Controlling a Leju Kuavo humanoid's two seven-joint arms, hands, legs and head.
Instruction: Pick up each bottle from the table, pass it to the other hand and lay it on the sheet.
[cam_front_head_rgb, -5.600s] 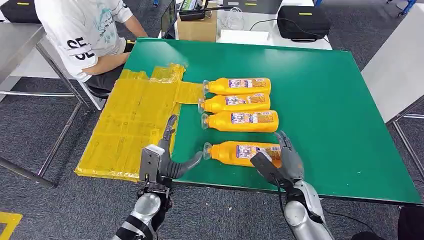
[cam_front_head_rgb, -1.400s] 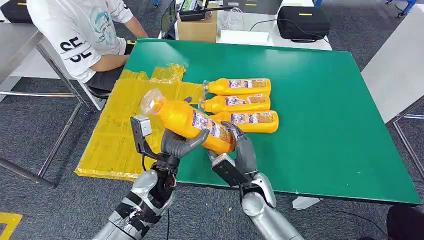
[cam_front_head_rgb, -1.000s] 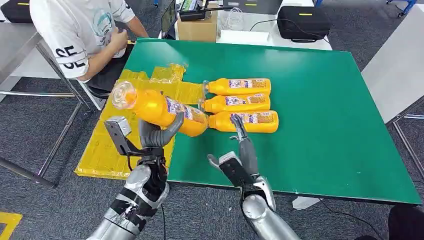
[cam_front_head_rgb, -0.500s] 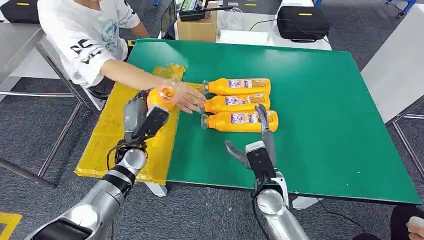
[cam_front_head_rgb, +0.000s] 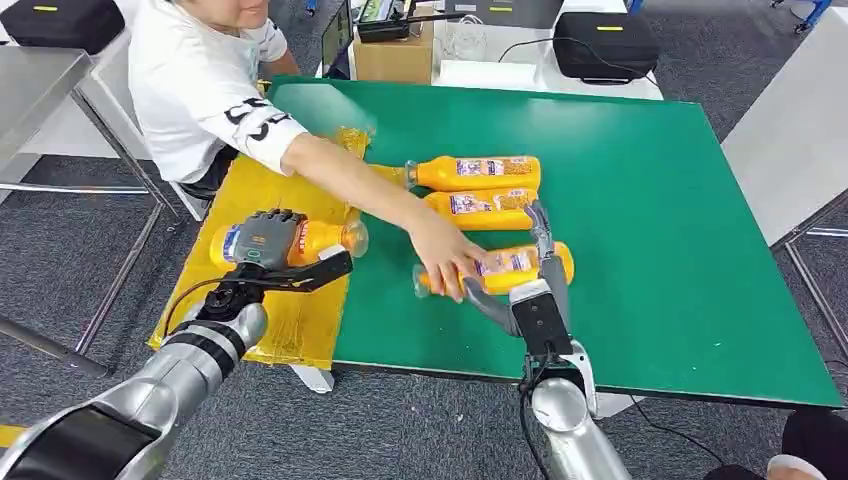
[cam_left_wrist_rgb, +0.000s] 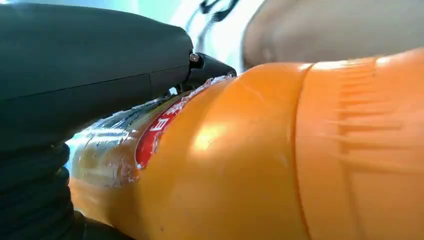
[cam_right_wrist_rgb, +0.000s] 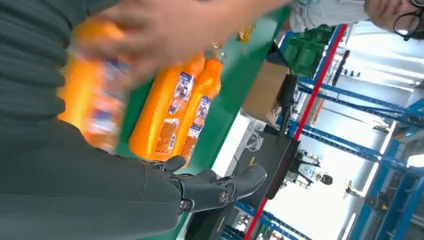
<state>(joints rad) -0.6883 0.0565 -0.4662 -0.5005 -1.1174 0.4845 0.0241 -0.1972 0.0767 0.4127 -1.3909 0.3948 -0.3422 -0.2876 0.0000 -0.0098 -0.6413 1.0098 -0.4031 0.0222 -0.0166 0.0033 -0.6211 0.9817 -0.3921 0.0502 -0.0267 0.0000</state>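
Your left hand (cam_front_head_rgb: 265, 238) gripped one bottle (cam_front_head_rgb: 300, 242) lying crosswise above the yellow sheet (cam_front_head_rgb: 255, 270), cap toward the table, while your empty, spread right hand (cam_front_head_rgb: 535, 290) sat over the right end of the nearest bottle (cam_front_head_rgb: 510, 266), which a person's hand (cam_front_head_rgb: 445, 262) was touching.

Person's hand (cam_right_wrist_rgb: 165, 30) and bottle (cam_right_wrist_rgb: 92, 95) under it motion-blurred in right wrist view, label unreadable
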